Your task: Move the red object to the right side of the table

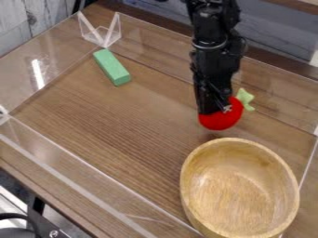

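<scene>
1 red object [222, 116] pinched under hand [215, 104]

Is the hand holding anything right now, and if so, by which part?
The hand is shut on the red object, gripping it from above at its top; the green leafy stem pokes out to the side.

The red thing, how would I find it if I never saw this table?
Look at the brown table and find the big wooden bowl at the near right. Just behind the bowl, the black gripper comes straight down onto the red thing. It is small and round with a green leafy stem, unlike the long green block far to the left.
</scene>
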Robot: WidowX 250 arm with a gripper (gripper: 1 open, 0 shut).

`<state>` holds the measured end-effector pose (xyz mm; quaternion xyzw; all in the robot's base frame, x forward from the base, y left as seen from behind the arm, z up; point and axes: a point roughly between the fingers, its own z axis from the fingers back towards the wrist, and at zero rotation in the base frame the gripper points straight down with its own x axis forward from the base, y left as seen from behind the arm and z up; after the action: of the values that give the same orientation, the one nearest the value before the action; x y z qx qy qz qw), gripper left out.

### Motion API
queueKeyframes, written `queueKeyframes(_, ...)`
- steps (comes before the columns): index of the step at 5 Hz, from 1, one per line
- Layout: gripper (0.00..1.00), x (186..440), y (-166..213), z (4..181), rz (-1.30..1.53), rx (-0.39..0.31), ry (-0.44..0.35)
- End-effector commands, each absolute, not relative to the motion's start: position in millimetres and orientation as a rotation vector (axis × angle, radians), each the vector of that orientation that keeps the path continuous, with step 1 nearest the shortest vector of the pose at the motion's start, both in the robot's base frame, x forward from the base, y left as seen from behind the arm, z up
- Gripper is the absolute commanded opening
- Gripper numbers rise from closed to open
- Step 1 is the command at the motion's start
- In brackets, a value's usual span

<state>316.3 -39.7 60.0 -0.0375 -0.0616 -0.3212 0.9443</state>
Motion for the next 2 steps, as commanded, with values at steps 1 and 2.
queueKeyframes(1, 0.0, 326.3, -43.2, 79.6, -0.636, -0.065, -0.196)
queueKeyframes(2, 1.0, 326.5, -40.1, 85.5, -0.614, -0.064, -0.202)
